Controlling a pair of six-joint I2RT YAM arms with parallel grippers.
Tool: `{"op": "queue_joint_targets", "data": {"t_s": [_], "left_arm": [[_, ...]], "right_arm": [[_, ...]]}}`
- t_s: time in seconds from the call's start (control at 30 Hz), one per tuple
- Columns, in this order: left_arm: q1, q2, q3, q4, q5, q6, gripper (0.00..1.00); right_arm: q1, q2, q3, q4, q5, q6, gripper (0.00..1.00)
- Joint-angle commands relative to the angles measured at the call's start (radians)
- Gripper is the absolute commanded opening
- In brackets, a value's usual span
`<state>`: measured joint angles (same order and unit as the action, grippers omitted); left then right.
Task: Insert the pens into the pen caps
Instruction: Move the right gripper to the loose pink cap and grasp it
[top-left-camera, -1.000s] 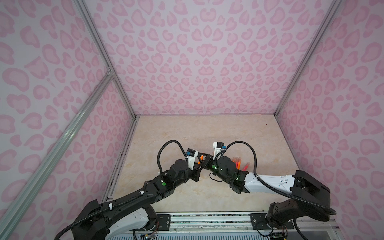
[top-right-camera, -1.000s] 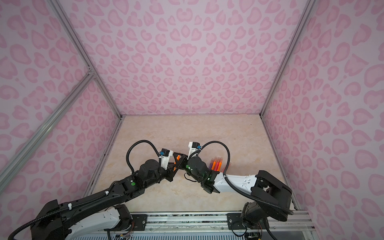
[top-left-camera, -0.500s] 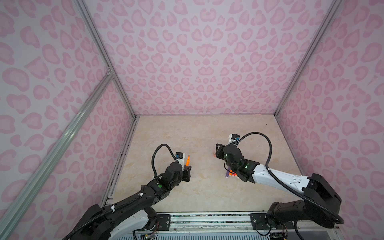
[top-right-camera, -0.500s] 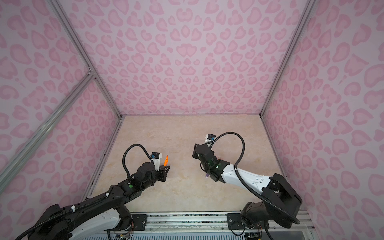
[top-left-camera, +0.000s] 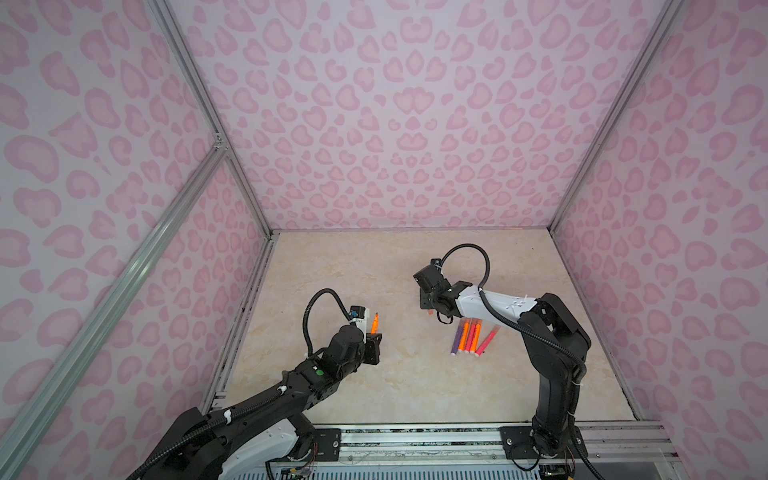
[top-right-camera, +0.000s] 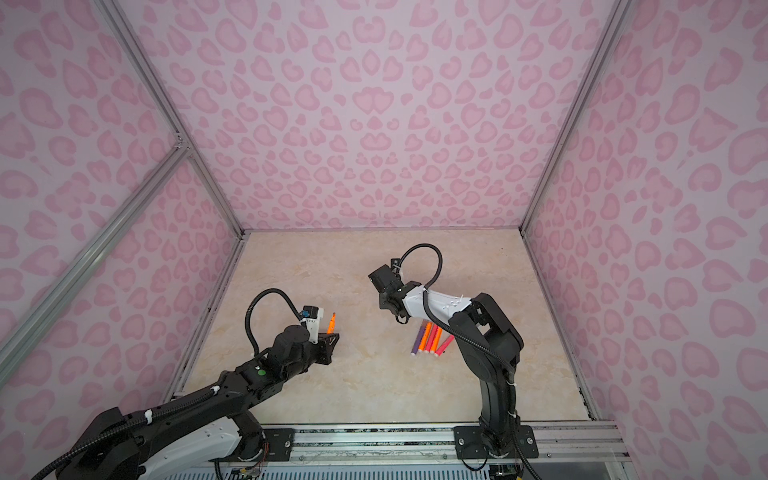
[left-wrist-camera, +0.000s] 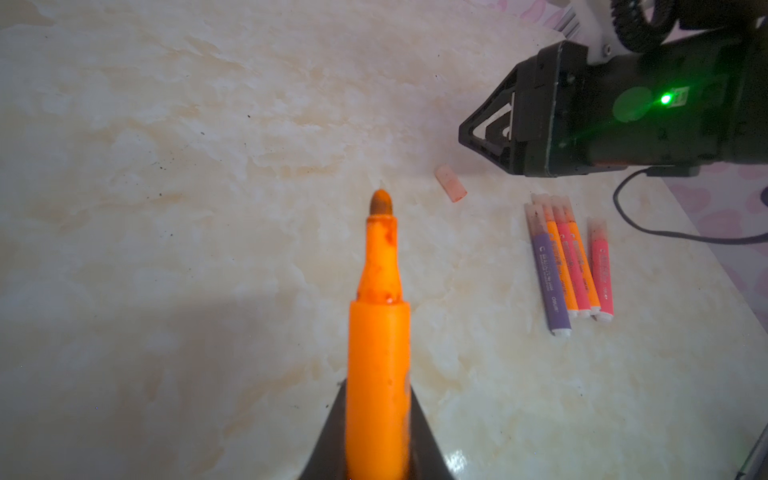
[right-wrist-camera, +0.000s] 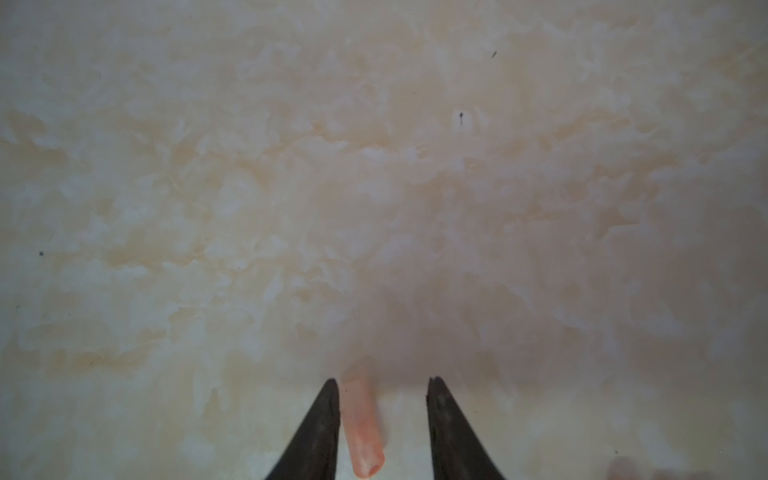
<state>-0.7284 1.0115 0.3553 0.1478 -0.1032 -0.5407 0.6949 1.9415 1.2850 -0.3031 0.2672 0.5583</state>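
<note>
The beige marbled worktop (top-left-camera: 374, 266) filled the lower middle of both top views. At lower left, the left claw (top-left-camera: 374, 337) was clenched on the barrel of a slim orange marker pen (left-wrist-camera: 378, 353), its bare dark tip raised clear of the worktop. Right of centre, the right claw (right-wrist-camera: 383, 380) hung low with its jaws parted, grasping nothing. Just below it in a top view lay five capped marker pens (top-left-camera: 470, 336), purple, orange and pink-red, side by side. Smallest of all, a short translucent pale orange-pink plastic pen cap (right-wrist-camera: 361, 428) lay flat on the worktop between the parted jaws, hard beside one and apart from the other. Whether it touched that jaw could not be told.

The step in hand looked to be picking up this last cap. To do it well, the right claw would need centring first, so both jaws meet the tube together; otherwise the near jaw would likely shove or roll it. A grip toward the closed end would leave the mouth free. The mouth then wants lining up squarely with the pen tip.
</note>
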Motion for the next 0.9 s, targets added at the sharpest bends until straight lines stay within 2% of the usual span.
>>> {"op": "queue_joint_targets", "data": {"t_s": [0.0, 0.13, 0.53, 0.87], "left_arm": [[-0.001, 0.008, 0.009, 0.022, 0.006, 0.002, 0.03], [0.0, 0.013, 0.012, 0.022, 0.01, 0.004, 0.03], [0.0, -0.008, 0.007, 0.018, 0.022, 0.002, 0.03], [-0.001, -0.004, 0.019, 0.016, 0.026, 0.002, 0.03]], "right_arm": [[0.001, 0.016, 0.0, -0.005, -0.052, -0.035, 0.37], [-0.001, 0.034, 0.006, -0.008, -0.051, -0.039, 0.37], [-0.009, 0.073, 0.009, -0.019, -0.066, -0.025, 0.26], [-0.006, 0.072, -0.004, -0.025, -0.072, -0.023, 0.27]]}}
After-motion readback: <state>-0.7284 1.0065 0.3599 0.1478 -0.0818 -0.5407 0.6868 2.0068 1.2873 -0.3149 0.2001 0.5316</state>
